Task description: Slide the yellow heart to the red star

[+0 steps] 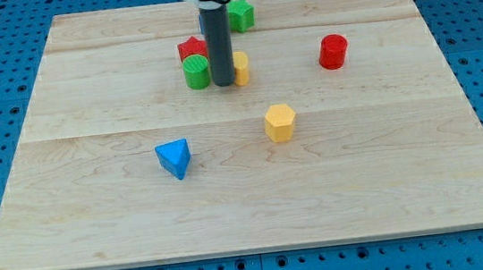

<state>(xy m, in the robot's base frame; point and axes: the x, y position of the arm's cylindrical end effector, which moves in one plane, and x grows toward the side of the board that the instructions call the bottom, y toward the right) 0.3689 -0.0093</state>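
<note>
Wooden table (97, 213) carries the blocks. No hand, only my tip (224, 84), touching the yellow heart (241, 67) on its left. Red star (191, 49) sits just beyond, beside a green block (196, 71). Nearly done, I judge.

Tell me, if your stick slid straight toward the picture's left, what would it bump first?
Probably the green block. It sits just left of my tip, seemingly almost touching. The red star lies a little further up, so I'd likely miss it.

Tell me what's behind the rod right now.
My tip sits between green cylinder and a yellow block, half covered, shape unclear. Red block peeks out; its right side is hidden.
</note>
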